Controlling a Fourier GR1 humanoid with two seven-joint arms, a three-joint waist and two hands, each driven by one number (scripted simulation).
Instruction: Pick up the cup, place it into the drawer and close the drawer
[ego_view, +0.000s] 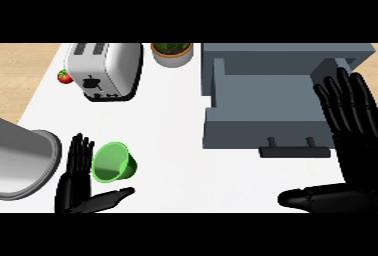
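the green cup (113, 162) stands upright on the white counter (170, 130) just beside the left hand (77, 182) - fingers straight, holding nothing, looks lined up to grab it - while the right hand (347, 135), also flat and empty, hovers by the pulled-out grey drawer (258, 107).

Bare white counter (173, 125) lies open between the green cup (113, 162) and the grey drawer (262, 107) at its 2 o'clock. The drawer's open tray is unoccupied, its dark handle (294, 148) jutting toward 6 o'clock. The toaster (103, 70) and potted plant (173, 53) crowd 12 o'clock; a metal pot (26, 162) blocks 9 o'clock.
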